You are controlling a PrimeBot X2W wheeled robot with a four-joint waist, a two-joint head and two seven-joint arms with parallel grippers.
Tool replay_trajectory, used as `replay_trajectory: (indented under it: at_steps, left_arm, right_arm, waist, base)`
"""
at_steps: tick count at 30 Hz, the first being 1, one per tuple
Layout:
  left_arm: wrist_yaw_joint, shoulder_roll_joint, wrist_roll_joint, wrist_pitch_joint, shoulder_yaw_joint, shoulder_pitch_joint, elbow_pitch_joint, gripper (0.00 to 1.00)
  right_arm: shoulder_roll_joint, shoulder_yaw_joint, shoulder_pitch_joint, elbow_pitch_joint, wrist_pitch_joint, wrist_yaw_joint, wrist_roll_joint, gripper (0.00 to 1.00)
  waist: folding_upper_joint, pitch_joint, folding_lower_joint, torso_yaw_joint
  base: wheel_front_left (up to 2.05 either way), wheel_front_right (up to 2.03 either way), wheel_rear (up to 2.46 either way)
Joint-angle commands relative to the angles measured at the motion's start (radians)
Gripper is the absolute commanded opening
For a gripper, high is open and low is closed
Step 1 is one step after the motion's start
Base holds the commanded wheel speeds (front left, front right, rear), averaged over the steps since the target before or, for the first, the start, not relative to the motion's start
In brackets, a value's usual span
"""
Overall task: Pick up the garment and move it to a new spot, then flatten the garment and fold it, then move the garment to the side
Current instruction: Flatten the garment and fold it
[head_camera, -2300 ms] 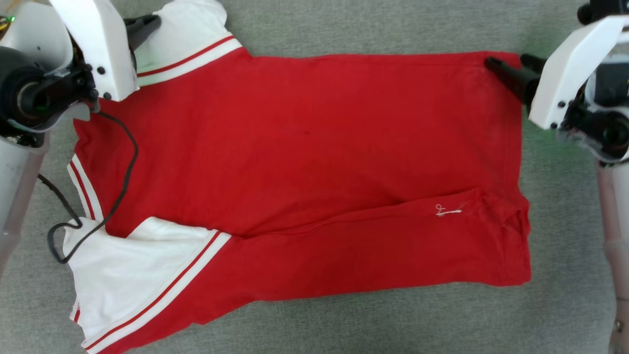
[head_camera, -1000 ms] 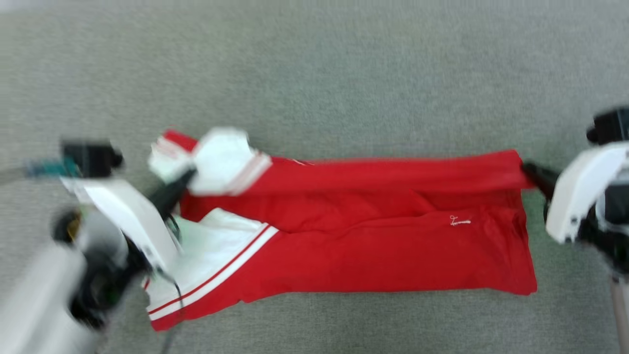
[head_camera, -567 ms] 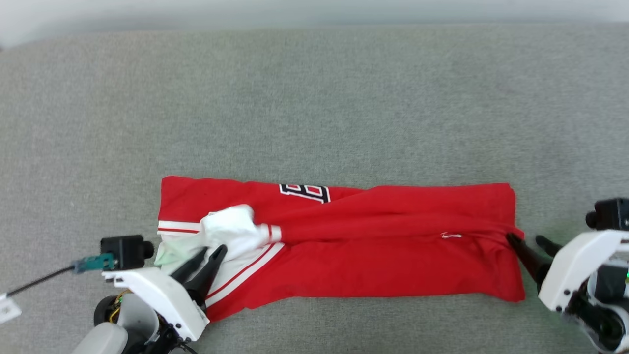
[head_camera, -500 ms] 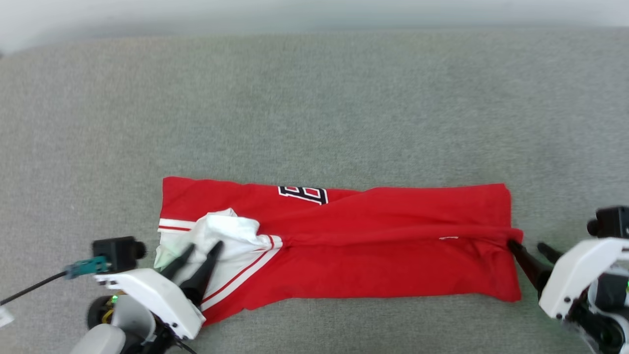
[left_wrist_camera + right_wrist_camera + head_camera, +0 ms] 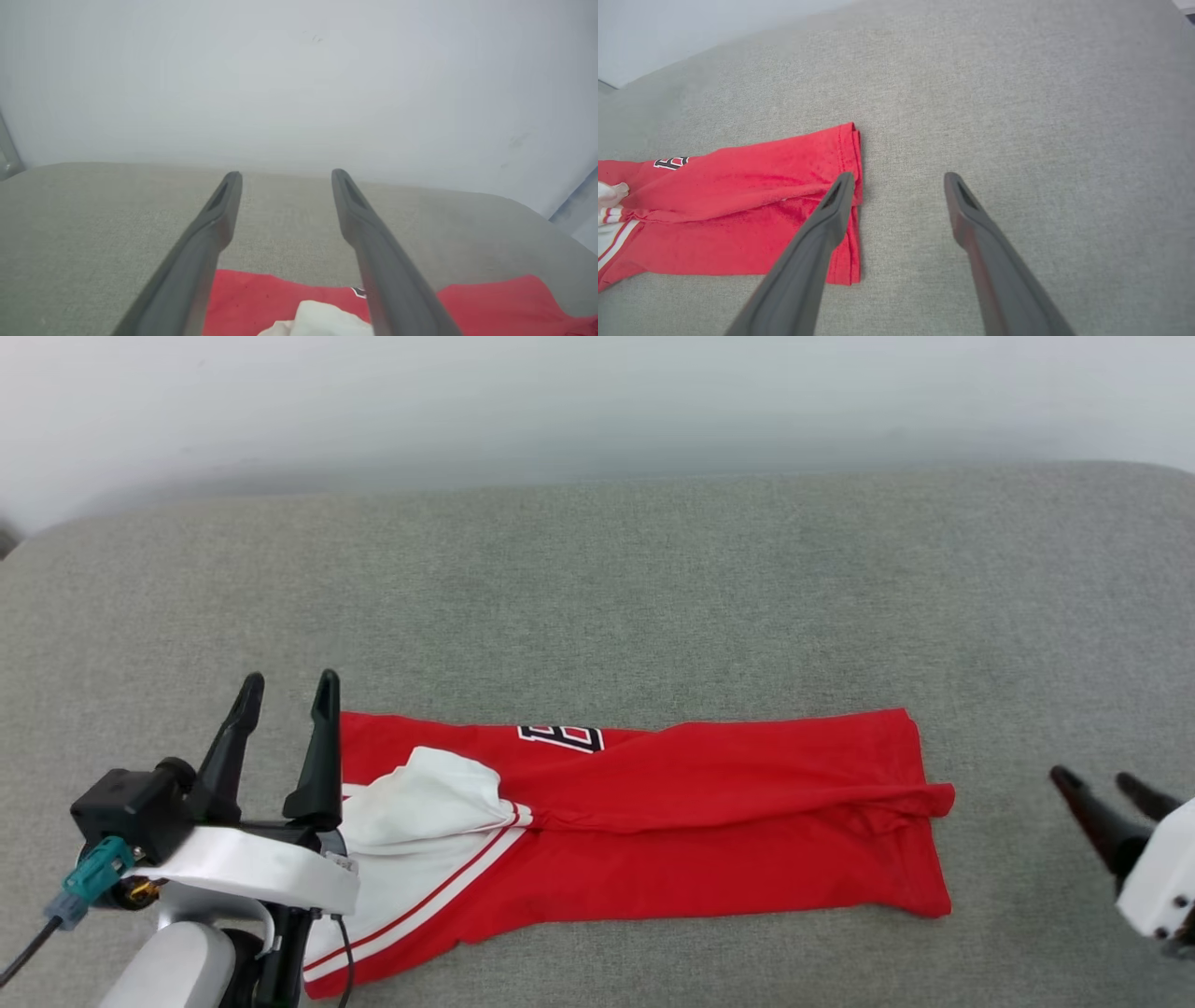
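The garment [image 5: 709,840], a red T-shirt with white sleeves and striped trim, lies folded lengthwise into a long band on the grey surface. A white sleeve [image 5: 425,798] bunches at its left end, and black-white lettering [image 5: 560,737] peeks out at the far edge. My left gripper [image 5: 288,683] stands open just left of the shirt's left end, lifted clear, nothing between its fingers. My right gripper [image 5: 1094,779] is open too, apart from the hem end [image 5: 847,186], which lies left of it in the right wrist view. The garment [image 5: 261,303] shows below my left fingers [image 5: 210,233].
The grey cushioned surface [image 5: 653,588] stretches wide beyond the shirt, with a pale wall [image 5: 560,401] behind its rounded far edge. A dark cable with a teal plug [image 5: 89,882] hangs by my left wrist.
Both grippers opened and let go of the shirt, then drew back from its ends. The far half now lies folded over the near half. The head camera tilted up, showing the wall.
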Motion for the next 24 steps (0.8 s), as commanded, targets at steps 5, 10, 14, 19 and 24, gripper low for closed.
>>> replay_trajectory:
  at_steps: [5, 10, 14, 19, 24]
  left_arm:
    - [0.018, -0.035, 0.111, -0.018, 0.013, -0.006, -0.030, 1.00]
    - [0.013, -0.071, 0.202, -0.021, 0.018, 0.019, -0.055, 1.00]
    - [-0.009, -0.093, 0.239, -0.021, 0.016, 0.020, -0.057, 1.00]
    - [-0.035, -0.124, 0.267, -0.021, 0.010, 0.002, -0.055, 1.00]
    - [-0.056, -0.153, 0.278, -0.021, 0.021, -0.008, -0.055, 1.00]
  right_arm:
    - [-0.033, -0.058, -0.049, 0.020, 0.118, -0.001, -0.010, 1.00]
    - [-0.022, -0.070, -0.082, 0.078, 0.192, -0.001, -0.021, 1.00]
    - [0.009, -0.061, -0.110, 0.152, 0.220, -0.001, -0.021, 1.00]
    - [0.043, -0.057, -0.136, 0.256, 0.230, -0.001, -0.029, 1.00]
    - [0.068, -0.044, -0.144, 0.357, 0.221, -0.001, -0.026, 1.00]
  waist:
    - [0.0000, 0.000, 0.0001, 0.043]
    - [0.0000, 0.012, 0.0001, 0.098]
    - [0.0000, 0.030, 0.0001, 0.141]
    - [0.0000, 0.051, 0.0001, 0.182]
    - [0.0000, 0.077, 0.0001, 0.202]
  base:
    - [0.00, 0.00, 0.00]
    - [0.00, 0.00, 0.00]
    - [0.00, 0.00, 0.00]
    - [0.00, 0.00, 0.00]
    - [0.00, 0.00, 0.00]
